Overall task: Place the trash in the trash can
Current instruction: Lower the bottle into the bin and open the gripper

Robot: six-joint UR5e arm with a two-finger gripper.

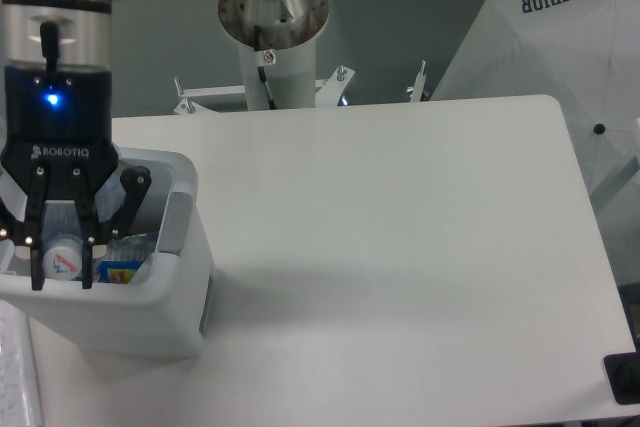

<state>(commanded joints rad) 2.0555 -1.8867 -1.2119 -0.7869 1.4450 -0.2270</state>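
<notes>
White table [400,247]; claw [62,267] holds bottle [63,252] above trash can [150,317].

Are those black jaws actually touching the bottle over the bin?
Touching. The fixed camera shows the gripper with its black jaws closed on either side of the crushed bottle, no gap showing, holding it over the open trash can.

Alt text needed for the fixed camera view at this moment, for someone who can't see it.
A robot gripper holds a crushed clear plastic bottle above the open top of a white trash can at the left edge of a white table. A blue-and-yellow packet lies in the bin below the bottle.
</notes>
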